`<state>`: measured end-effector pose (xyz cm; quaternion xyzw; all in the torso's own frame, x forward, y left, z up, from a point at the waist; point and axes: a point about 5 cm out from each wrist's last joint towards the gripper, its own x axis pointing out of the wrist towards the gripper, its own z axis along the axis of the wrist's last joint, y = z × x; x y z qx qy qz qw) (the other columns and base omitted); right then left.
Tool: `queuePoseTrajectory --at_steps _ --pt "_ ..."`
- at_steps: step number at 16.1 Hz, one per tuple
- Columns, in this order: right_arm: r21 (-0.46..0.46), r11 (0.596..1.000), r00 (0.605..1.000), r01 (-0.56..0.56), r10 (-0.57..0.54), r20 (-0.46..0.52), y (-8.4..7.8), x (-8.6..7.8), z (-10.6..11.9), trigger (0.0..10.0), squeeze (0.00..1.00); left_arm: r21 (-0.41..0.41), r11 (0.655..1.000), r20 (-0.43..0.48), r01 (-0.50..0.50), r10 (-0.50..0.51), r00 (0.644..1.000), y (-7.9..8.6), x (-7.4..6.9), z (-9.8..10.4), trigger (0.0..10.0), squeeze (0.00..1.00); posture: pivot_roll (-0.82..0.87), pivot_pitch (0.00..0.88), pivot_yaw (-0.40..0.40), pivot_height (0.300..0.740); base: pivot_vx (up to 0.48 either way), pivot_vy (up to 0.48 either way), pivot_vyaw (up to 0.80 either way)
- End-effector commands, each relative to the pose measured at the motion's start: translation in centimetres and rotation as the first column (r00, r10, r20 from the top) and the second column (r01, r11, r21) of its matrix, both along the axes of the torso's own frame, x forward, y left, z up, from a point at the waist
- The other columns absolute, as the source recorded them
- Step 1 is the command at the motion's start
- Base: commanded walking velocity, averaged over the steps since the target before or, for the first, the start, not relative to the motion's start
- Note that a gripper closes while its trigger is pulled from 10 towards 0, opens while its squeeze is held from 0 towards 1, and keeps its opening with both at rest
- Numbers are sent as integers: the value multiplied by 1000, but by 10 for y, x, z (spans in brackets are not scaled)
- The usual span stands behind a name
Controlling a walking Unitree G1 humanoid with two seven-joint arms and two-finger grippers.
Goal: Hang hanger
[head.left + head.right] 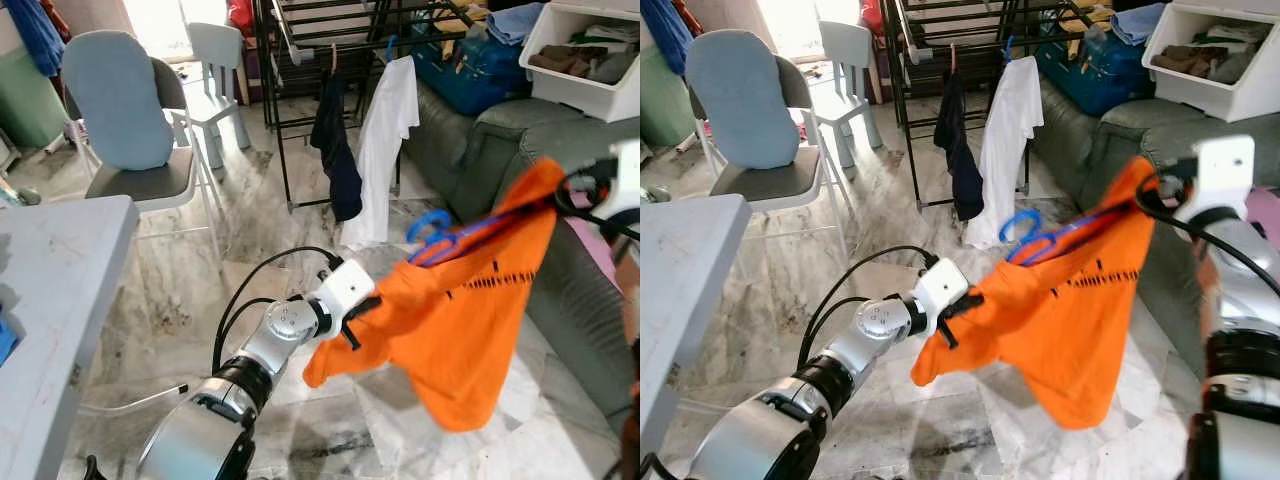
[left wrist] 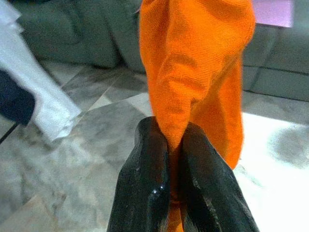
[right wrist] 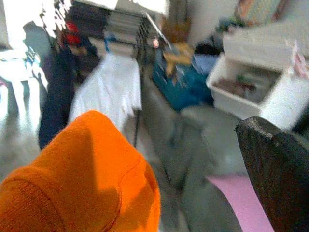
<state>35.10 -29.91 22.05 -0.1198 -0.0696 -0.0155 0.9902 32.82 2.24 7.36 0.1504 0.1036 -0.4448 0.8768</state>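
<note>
An orange shirt [image 1: 470, 310] on a blue hanger [image 1: 432, 232] is stretched in the air between my two arms. My left gripper [image 2: 175, 159] is shut on the shirt's lower corner, with the cloth pinched between both black fingers [image 2: 145, 183]; it is low and to the left of the shirt [image 1: 352, 318]. My right gripper [image 1: 572, 195] is at the shirt's raised top corner. In the right wrist view one black finger [image 3: 275, 164] stands well apart from the orange cloth [image 3: 87, 179], which covers the other side. The hanger's hook sticks out of the collar.
A black drying rack [image 1: 330, 30] ahead carries a dark garment [image 1: 335, 150] and a white shirt [image 1: 385, 140]. A grey sofa [image 1: 480, 150] with a blue bag [image 1: 480, 70] and a white bin [image 1: 590, 60] is on the right. A chair [image 1: 130, 120] and a table [image 1: 50, 280] stand on the left.
</note>
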Motion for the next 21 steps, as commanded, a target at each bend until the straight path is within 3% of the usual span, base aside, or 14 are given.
queuePoseTrajectory --at_steps 1,3,4,6,10,12,14,15,16,17,18,21 --pt "10 996 994 -88 87 73 15 -2 12 10000 0 -29 994 4 -106 106 994 4 11 9 0 0 -259 0 43 740 0 0 0" --pt "15 989 985 -149 147 89 26 -5 10 10000 0 -45 984 -6 -170 170 985 6 15 11 0 0 -262 0 42 740 0 0 0" --pt "16 970 967 -242 240 84 41 -14 3 10000 0 -77 961 -20 -267 266 964 13 22 15 0 0 -268 0 41 740 0 0 0" --pt "35 951 951 -308 306 49 52 -27 -10 10000 0 -107 921 -22 -374 374 927 25 31 22 0 0 -269 0 42 740 0 0 0" --pt "47 926 912 -374 376 -161 62 -49 -56 10000 0 -136 883 -34 -448 448 893 36 39 30 0 0 -270 0 43 740 0 0 0" --pt "107 894 847 -435 447 -288 76 -62 -85 10000 0 -142 877 -31 -460 461 887 41 42 33 0 0 -263 0 41 740 0 0 0" --pt "161 811 724 -562 577 -378 98 -82 -108 10000 0 -149 865 -7 -479 483 875 48 45 37 0 0 -258 0 40 740 0 0 0" --pt "162 799 704 -579 590 -395 101 -86 -111 10000 0 -158 861 1 -484 490 872 50 46 38 0 0 -254 0 39 740 0 0 0" --pt "156 801 705 -578 586 -399 101 -86 -112 10000 0 -159 862 11 -481 489 872 51 46 40 0 0 -253 0 39 740 0 0 0" --pt "121 827 737 -549 547 -396 96 -82 -110 10000 0 -165 879 53 -448 461 886 52 47 44 0 0 -255 0 39 740 0 0 0" --pt "24 822 755 -569 534 -381 90 -79 -102 10000 0 -161 915 91 -369 386 918 52 46 47 0 0 -256 0 38 740 0 0 0" --pt "-85 799 758 -596 524 -387 80 -74 -89 10000 0 -18 989 183 -144 145 972 59 37 42 0 0 -251 0 37 740 0 0 0"
